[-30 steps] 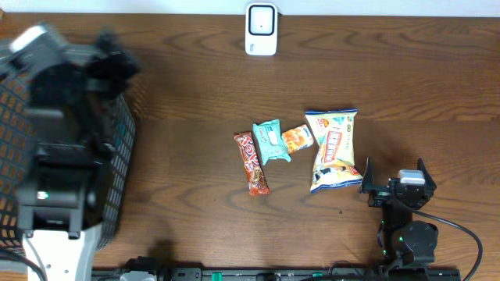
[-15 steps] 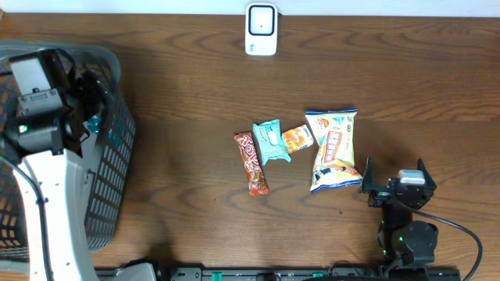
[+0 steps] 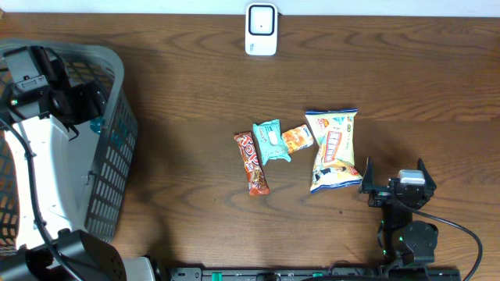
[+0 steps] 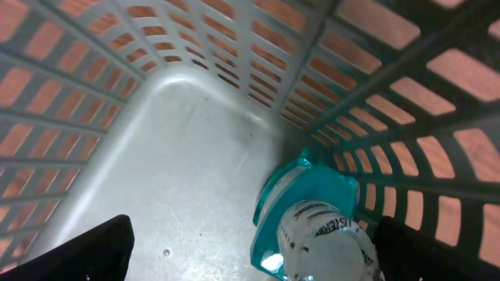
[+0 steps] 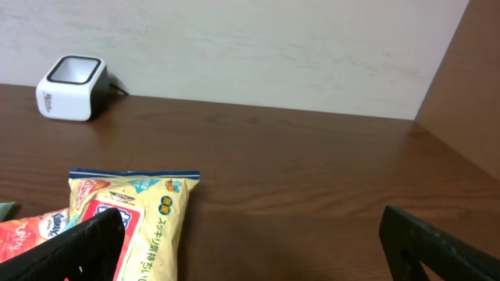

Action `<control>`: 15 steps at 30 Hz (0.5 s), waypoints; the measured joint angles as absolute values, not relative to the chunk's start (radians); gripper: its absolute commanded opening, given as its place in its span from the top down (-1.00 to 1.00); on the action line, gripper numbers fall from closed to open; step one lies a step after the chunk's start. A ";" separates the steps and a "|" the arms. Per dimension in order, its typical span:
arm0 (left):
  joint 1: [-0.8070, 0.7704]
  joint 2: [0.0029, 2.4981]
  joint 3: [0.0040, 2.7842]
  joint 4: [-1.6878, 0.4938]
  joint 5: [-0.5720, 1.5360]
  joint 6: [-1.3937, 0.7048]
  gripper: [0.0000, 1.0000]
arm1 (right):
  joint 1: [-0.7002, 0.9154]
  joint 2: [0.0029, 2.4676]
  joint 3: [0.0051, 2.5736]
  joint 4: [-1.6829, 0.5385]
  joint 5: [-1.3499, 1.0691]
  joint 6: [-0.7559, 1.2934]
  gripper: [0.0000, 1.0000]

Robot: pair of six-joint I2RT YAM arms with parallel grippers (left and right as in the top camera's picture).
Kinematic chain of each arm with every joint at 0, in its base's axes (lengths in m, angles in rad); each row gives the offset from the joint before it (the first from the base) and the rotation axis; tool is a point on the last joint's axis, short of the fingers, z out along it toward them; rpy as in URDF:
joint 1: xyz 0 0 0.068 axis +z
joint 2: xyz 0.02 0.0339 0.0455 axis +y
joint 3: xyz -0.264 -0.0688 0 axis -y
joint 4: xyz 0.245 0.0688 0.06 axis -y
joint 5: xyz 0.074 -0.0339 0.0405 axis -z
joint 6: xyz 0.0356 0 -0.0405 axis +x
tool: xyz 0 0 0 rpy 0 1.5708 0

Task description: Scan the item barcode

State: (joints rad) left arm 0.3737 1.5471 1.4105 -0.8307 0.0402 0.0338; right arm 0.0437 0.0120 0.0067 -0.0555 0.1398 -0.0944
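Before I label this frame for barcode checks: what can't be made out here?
- Barcodes: overhead, the print on the chip bag and bar is too small, so none is readable.
- Inside of the basket: overhead, the left arm covers most of it.
- Teal item in the basket: left wrist, cut off by the bottom edge, label blurred.
- Chip bag: right wrist, lower part cut off by the bottom edge.
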 measured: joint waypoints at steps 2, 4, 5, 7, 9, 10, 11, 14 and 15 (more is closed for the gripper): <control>0.375 1.564 1.411 -0.847 0.064 0.091 -0.96 | 0.044 0.012 0.007 -0.056 0.140 -0.094 -0.99; 0.375 1.581 1.410 -0.865 0.077 0.138 -0.96 | 0.044 0.012 0.007 -0.056 0.140 -0.094 -0.98; 0.375 1.597 1.411 -0.875 0.084 0.169 -0.96 | 0.044 0.012 0.007 -0.056 0.140 -0.094 -0.99; 0.375 1.617 1.410 -0.875 0.089 0.199 -0.96 | 0.044 0.012 0.007 -0.056 0.140 -0.094 -0.98; 0.375 1.633 1.411 -0.875 0.096 0.218 -0.96 | 0.044 0.012 0.007 -0.056 0.140 -0.094 -0.99; 0.375 1.637 1.410 -0.875 0.097 0.224 -0.96 | 0.044 0.012 0.007 -0.056 0.140 -0.094 -0.98; 0.375 1.639 1.410 -0.875 0.099 0.231 -0.96 | 0.044 0.012 0.007 -0.056 0.140 -0.094 -0.99; 0.375 1.644 1.411 -0.875 0.100 0.244 -0.96 | 0.044 0.012 0.007 -0.056 0.140 -0.094 -0.99; 0.375 1.645 1.410 -0.875 0.101 0.247 -0.96 | 0.044 0.012 0.007 -0.056 0.140 -0.094 -0.98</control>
State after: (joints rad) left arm 0.3752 1.6455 1.4101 -0.8749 0.1005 0.2466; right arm 0.0437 0.0120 0.0067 -0.0555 0.1398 -0.0944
